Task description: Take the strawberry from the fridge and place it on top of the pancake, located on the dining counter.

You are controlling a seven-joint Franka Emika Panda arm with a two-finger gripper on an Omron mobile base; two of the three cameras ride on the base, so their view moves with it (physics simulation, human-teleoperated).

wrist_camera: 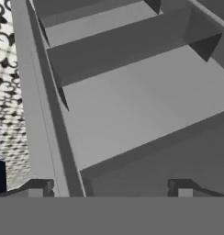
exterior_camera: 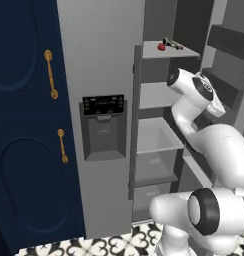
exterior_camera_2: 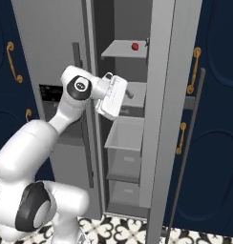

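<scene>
Inside the open fridge (exterior_camera: 101, 75), the strawberry (exterior_camera: 161, 46) lies on the top shelf (exterior_camera: 179, 51), near the shelf's front edge. It is tiny and rounded, so I cannot tell which way it points or where its long axis goes. Just beside it, toward the back of the same shelf, lies a dark thin item (exterior_camera: 172, 44) with its long side running along the shelf. The gripper (exterior_camera_2: 129, 94) is lower, at the level of the next shelf (exterior_camera_2: 136, 93), well apart from the fruit. In the hand view its two fingertips (wrist_camera: 36, 187) stand far from each other, so the jaws are spread and pinch nothing.
</scene>
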